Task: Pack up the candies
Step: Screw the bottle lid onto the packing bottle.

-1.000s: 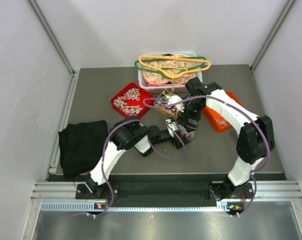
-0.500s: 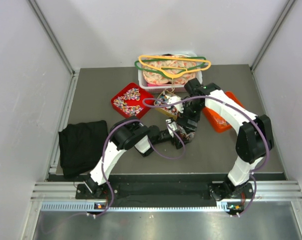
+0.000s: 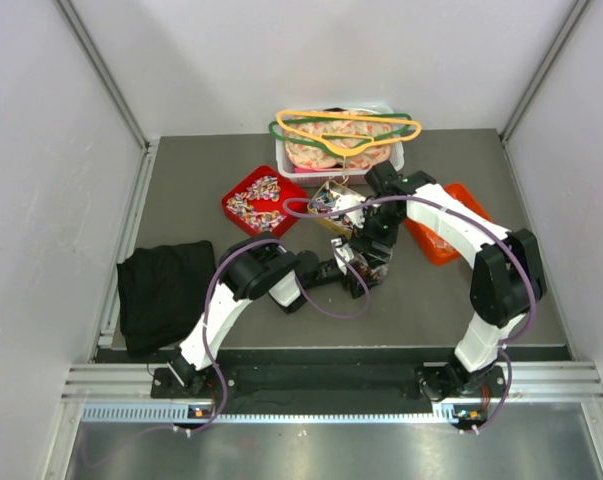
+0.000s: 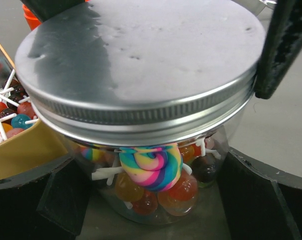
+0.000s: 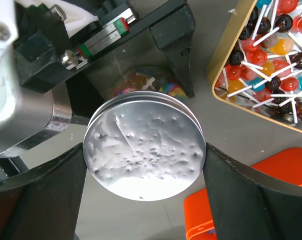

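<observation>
A: Where were candies point(image 4: 151, 167)?
B: In jar point(image 4: 191, 200), mid surface point(image 3: 191, 180), upright; left end effector point(image 4: 151, 205) clamped on its body.
A: Right end effector point(image 5: 144, 167)?
B: Directly above jar, clamped across lid point(image 5: 144, 140); looked set to twist.

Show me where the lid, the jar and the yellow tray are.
lid point(image 5: 144, 146): right wrist view, centre of its top.
jar point(image 4: 161, 200): left wrist view, glass wall under the lid.
yellow tray point(image 5: 234, 37): right wrist view, its left rim.
</observation>
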Robot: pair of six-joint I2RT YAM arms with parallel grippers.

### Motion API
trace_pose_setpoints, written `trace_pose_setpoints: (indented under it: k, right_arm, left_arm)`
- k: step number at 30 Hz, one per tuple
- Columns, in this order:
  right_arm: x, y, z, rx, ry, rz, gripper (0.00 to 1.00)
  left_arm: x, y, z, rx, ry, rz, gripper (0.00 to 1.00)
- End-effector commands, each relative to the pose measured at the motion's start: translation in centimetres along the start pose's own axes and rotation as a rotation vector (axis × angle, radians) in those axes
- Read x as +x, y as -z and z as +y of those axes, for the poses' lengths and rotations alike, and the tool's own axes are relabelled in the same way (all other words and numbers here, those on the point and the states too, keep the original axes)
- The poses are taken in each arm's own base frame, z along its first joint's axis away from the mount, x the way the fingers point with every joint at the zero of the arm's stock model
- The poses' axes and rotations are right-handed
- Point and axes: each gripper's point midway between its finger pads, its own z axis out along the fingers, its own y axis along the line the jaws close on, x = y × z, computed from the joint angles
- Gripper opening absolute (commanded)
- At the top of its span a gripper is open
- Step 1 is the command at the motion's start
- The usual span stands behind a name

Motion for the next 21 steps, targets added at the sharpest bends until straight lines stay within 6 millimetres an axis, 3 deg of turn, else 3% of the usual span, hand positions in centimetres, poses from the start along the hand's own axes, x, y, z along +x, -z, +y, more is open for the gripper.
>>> trace_pose_setpoints:
  k: [1,2,6,11,16,21]
  right_arm:
    - [-1.6,1.0,0.2,0.019,-0.077,-0.053,0.75]
    - [-1.7,1.0,0.3,0.017,-0.100,-0.060,0.66]
    - [-1.5,0.6,0.9,0.046,-0.199,-0.068,0.55]
    - [-1.8,0.8,0.4,0.132,-0.348,-0.094,0.53]
    - [-1.6,-0.4,0.9,0.213,-0.485,-0.083,0.54]
    - [-2.5,0.0,0.4,0.253,-0.602,-0.132,0.55]
  left_arm:
    - [0.3,0.6,-1.6,0.036,-0.014,-0.050,0.97]
    - [0.3,0.7,-1.7,0.037,-0.014,-0.050,0.97]
    - [0.3,0.6,-1.7,0.037,-0.015,-0.051,0.97]
    - [0.3,0.7,-1.7,0.037,-0.016,-0.050,0.97]
    - [0.4,0.6,-1.7,0.037,-0.022,-0.049,0.97]
    - [0.6,0.7,-2.0,0.038,-0.035,-0.042,0.97]
